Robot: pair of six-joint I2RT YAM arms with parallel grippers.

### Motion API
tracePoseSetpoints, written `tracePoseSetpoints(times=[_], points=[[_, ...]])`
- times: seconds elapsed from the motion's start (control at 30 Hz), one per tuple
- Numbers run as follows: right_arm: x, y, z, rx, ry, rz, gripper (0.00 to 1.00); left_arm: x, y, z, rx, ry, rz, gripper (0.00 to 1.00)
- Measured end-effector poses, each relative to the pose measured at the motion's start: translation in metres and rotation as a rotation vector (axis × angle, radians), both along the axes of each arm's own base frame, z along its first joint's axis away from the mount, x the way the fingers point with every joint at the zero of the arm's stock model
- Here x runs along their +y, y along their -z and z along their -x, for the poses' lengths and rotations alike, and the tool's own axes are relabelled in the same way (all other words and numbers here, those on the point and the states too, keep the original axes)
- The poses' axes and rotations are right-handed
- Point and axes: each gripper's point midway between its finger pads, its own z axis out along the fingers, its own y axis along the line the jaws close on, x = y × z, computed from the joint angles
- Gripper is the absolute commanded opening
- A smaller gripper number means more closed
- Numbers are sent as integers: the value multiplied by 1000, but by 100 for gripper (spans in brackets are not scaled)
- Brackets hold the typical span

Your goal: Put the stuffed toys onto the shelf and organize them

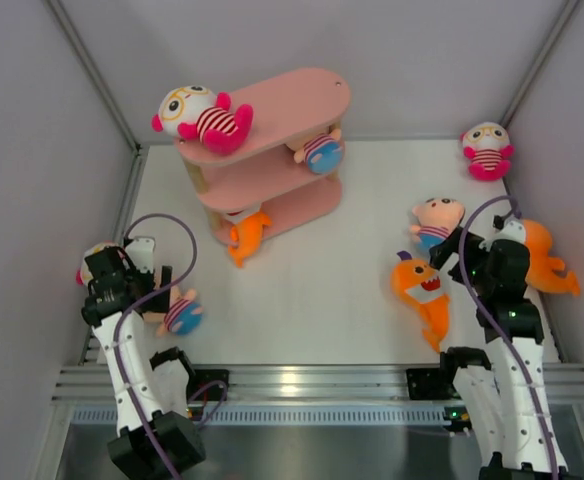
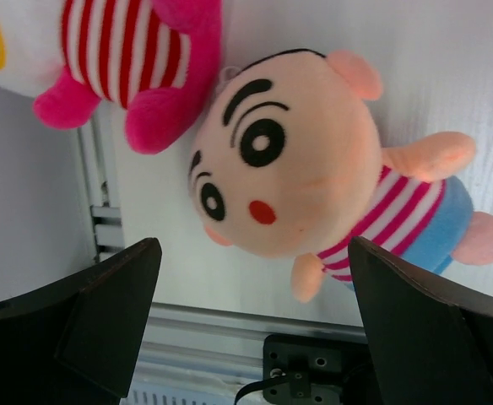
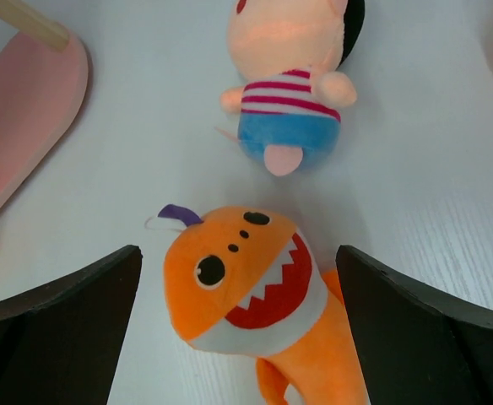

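The pink shelf point(image 1: 282, 105) stands at the back left. A white-headed doll point(image 1: 200, 115) lies on its top board, a peach-headed doll point(image 1: 320, 153) on the middle board, and an orange shark point(image 1: 247, 232) at the bottom board. My left gripper point(image 1: 122, 285) is open above a peach-headed doll point(image 2: 297, 160), beside a white-headed doll point(image 2: 120, 51); its jaws point(image 2: 253, 253) hold nothing. My right gripper point(image 1: 462, 255) is open, its jaws point(image 3: 238, 251) above and to the right of an orange shark point(image 3: 255, 287) lying on the table. Another peach-headed doll point(image 3: 289, 84) lies just beyond it.
A white-headed doll point(image 1: 487, 150) sits at the back right corner. A second orange shark point(image 1: 544, 257) lies by the right wall, behind my right arm. The shelf's bottom board point(image 3: 27, 126) shows at the left of the right wrist view. Grey walls enclose the table.
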Motion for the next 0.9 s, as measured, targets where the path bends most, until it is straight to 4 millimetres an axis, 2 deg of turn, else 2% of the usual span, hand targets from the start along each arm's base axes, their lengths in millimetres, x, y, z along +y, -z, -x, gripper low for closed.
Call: tracePoseSetpoints(times=[0.13,0.27,0.33,0.43,0.53,0.57,0.63,0.67,0.73,0.83,0.9], points=[[10,1,6,65,-31,-54,99,13,-10,0,-3,-45,-58,99],[20,17,17,154,1,-162,99,17,-12,0,0,-38,-81,99],[23,34,22,198,33,-213,99,16,-11,-1,-1,-36,-75,99],[21,72,33,298,79,-235,98,13,-9,-3,3,-29,-54,99],[23,100,39,396,85,-248,80,11,-5,-4,19,-22,-33,99],[25,105,35,406,76,-254,59,11,-3,-5,28,-21,-28,99],[33,110,24,415,50,-275,42,11,1,-5,47,-24,-17,99],[41,112,15,413,27,-289,35,11,3,-5,54,-25,-13,99],[69,111,1,395,-58,-309,34,11,5,-5,64,-28,-5,99],[130,107,-8,384,-233,-306,38,11,5,-5,63,-32,-2,99],[171,102,-11,387,-327,-315,50,11,5,-5,63,-32,-2,99]])
